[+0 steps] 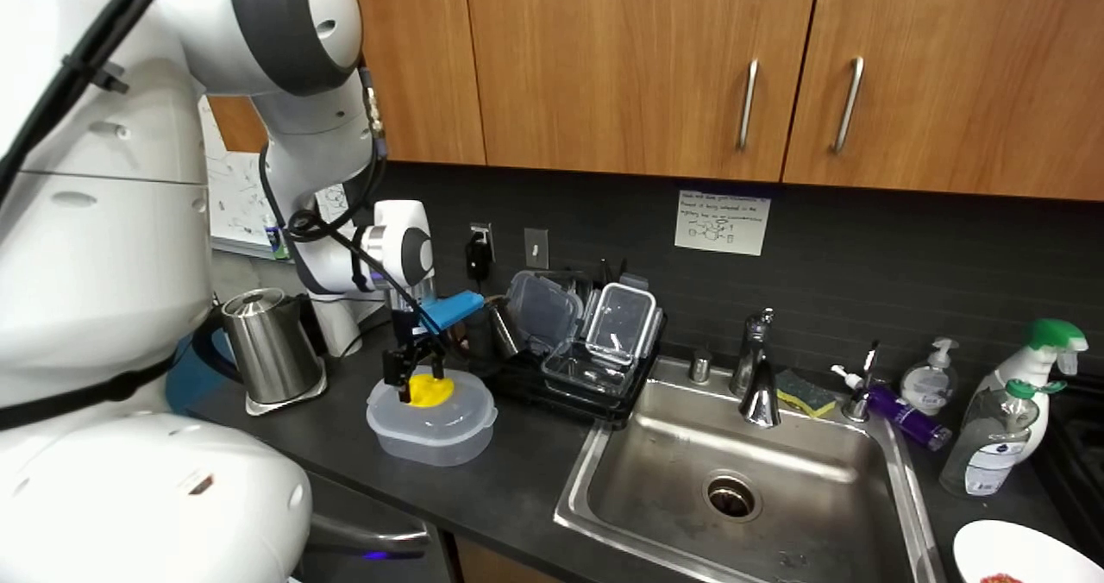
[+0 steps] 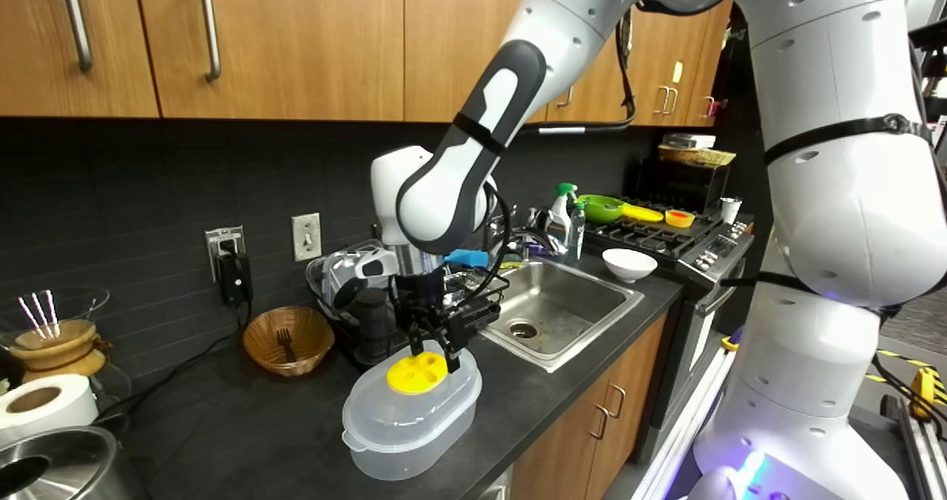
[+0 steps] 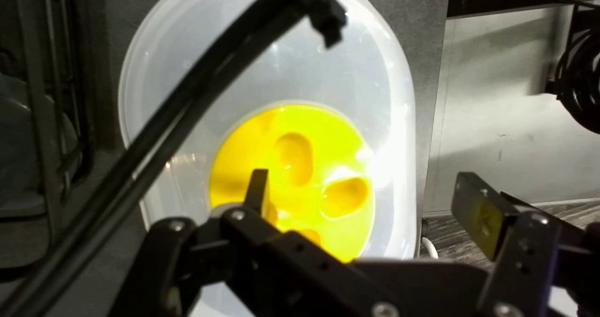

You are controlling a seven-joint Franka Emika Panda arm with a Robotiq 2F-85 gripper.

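Lying just below the pincer: a round yellow disc with scooped hollows, on top of the translucent lid.
Pincer: its fingers stand well apart, clamped on nothing; in the wrist view one shows over the disc, its mate out past the lid's edge. Whether a tip touches, I can't make out.
Long axis: the oval container under the lid runs roughly crosswise to the line between the fingertips; the disc, being round, has none.
Nearer arm: only one, the white arm, its wrist above the lid.
Dish rack: just beside the pincer, holding clear boxes.
Kettle: near the pincer, on the side away from the rack.
Sink: farther from the pincer, past the rack.
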